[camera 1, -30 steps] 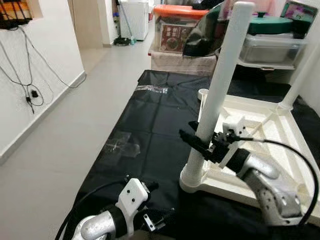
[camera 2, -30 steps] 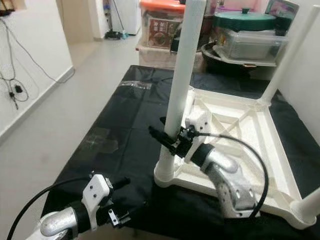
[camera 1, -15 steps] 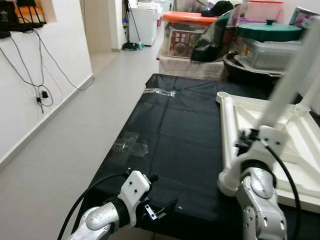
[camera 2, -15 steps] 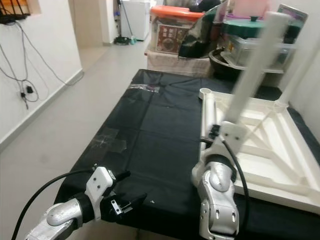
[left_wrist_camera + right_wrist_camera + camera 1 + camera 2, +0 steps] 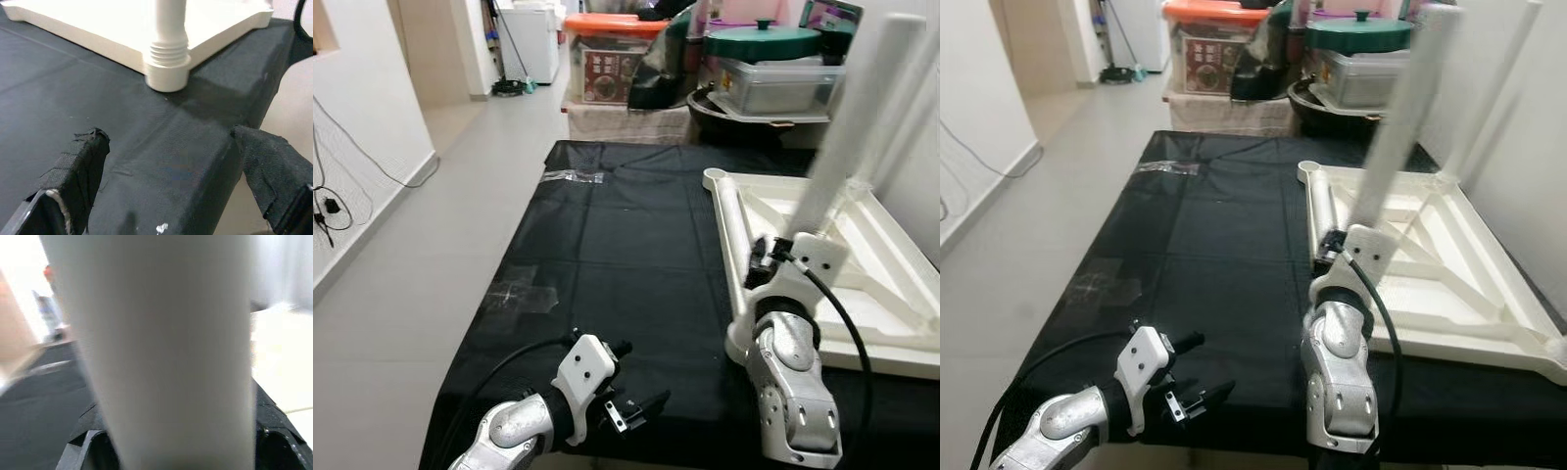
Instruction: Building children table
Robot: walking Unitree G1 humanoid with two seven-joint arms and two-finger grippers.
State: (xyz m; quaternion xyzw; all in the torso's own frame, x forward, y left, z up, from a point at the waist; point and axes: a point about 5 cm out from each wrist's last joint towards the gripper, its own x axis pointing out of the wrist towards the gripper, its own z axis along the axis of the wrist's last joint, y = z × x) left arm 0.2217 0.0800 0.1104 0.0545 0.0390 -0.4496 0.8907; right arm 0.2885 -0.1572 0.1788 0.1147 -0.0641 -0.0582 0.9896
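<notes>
The white table leg (image 5: 862, 127), rising blurred at the right of the frame from the upturned children's table (image 5: 891, 284) on the black-covered tabletop (image 5: 617, 245), sits gripped in my right gripper (image 5: 766, 262); I should keep it upright while twisting, left gripper (image 5: 641, 411) open and idle.

One tabletop (image 5: 862, 264), two fitted legs (image 5: 857, 117), one black sheet (image 5: 617, 255).

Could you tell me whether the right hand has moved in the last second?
Yes. Clasping the white leg, the right hand swung to the right.
</notes>
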